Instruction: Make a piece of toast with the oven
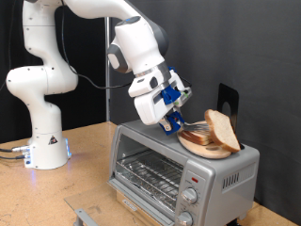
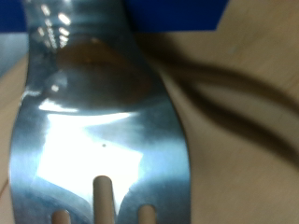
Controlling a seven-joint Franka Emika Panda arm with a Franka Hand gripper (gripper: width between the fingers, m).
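The silver oven (image 1: 218, 173) stands at the exterior view's lower right, its wire rack showing through the open front (image 1: 149, 171). On its roof lies a round wooden board (image 1: 199, 147) with bread slices; one pale slice, the piece of toast (image 1: 222, 131), leans upright on the others. My gripper (image 1: 172, 117) hovers just left of the board, shut on a metal fork (image 1: 192, 126) whose tines point at the bread. In the wrist view the fork (image 2: 93, 121) fills most of the picture, tines away from the hand, and the bread is hidden.
The oven's knobs (image 1: 191, 198) sit on the right of its front. The arm's white base (image 1: 45, 141) stands at the left on the wooden table (image 1: 85, 179). A grey flat piece (image 1: 89, 218) lies at the bottom edge. Dark shadows (image 2: 224, 93) cross the wrist view.
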